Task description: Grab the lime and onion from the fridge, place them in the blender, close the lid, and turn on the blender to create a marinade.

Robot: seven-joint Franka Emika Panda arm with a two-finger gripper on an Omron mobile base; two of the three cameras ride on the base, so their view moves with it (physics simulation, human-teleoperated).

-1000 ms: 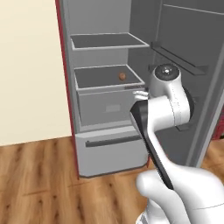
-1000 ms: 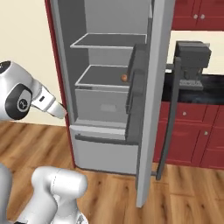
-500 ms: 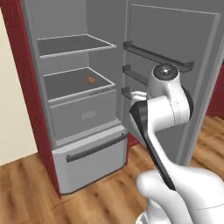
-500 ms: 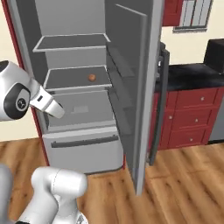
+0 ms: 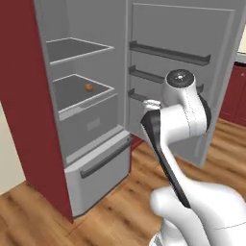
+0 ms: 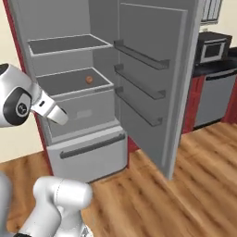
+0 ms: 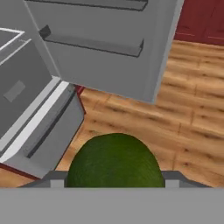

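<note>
The gripper grasps the lime, its fingers tight on either side, over the wood floor just outside the open fridge. The onion sits on the lower shelf, above the grey drawer.

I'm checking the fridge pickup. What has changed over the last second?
The whole picture has shifted: the base has turned, so the open fridge is now seen more from the side. The onion lies on its shelf as before. The arm's pose looks unchanged, and the lime sits between the end effector's tips.
</note>
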